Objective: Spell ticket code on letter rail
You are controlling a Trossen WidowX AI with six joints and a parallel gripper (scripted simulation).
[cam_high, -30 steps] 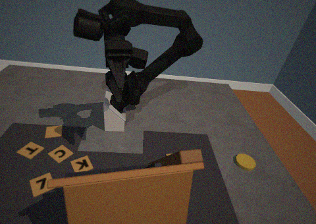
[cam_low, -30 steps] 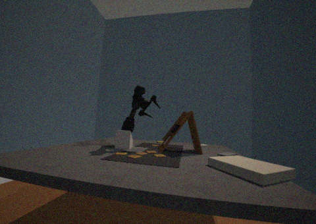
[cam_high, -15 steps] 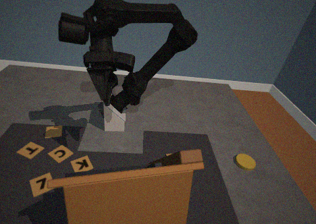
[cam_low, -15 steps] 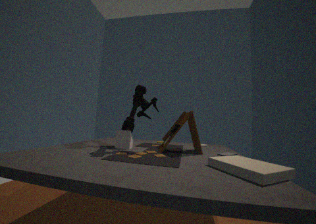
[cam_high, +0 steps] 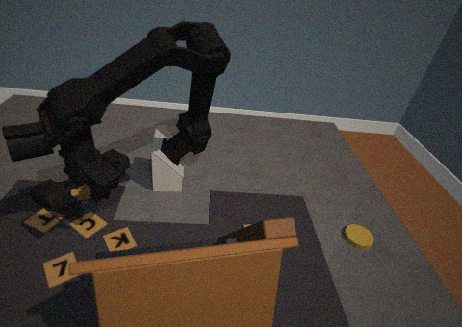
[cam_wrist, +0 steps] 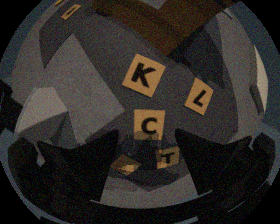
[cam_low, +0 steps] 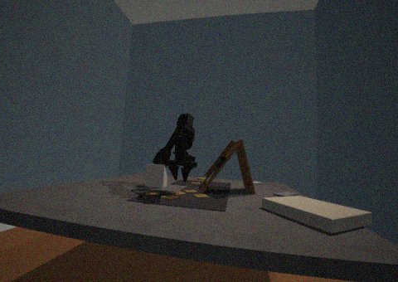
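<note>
My gripper is open and empty, pointing down above the tiles. Tile C lies just ahead of the fingers in the wrist view. Tile T and a tile of unreadable letter lie in shadow between the fingers' outlines, below them. Tile K and tile L lie nearer the board. Another tile lies farther off. The rail's contents and the ticket's code cannot be read.
A white block stands beside the dark mat. A yellow disc lies beyond the mat. A pale flat box lies beyond the board, near the counter's edge.
</note>
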